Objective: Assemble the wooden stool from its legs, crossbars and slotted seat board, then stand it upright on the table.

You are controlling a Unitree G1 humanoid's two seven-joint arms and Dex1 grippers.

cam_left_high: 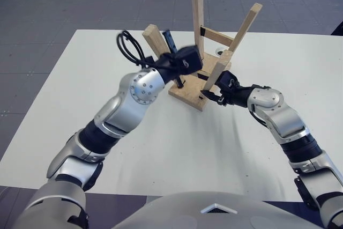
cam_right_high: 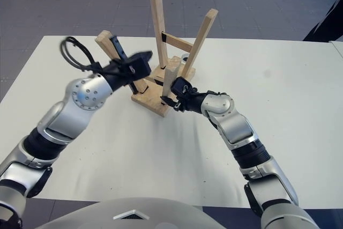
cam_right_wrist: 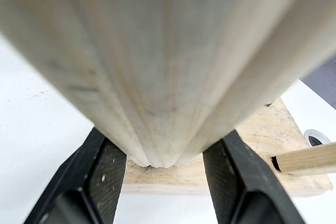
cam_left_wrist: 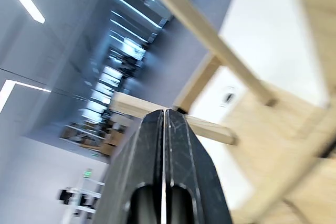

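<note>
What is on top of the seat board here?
Four legs stand up from the seat board, a crossbar joining the far two. The right end effector clamps the near leg; the left arm hides the board's left part.

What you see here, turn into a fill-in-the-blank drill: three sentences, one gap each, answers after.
1. The seat board lies on the table with ____ legs pointing up from it.
2. The right claw is clamped on a ____ just above the seat board.
3. The left claw has its fingers ____, with nothing between them.

Missing words: four; leg; shut
</note>
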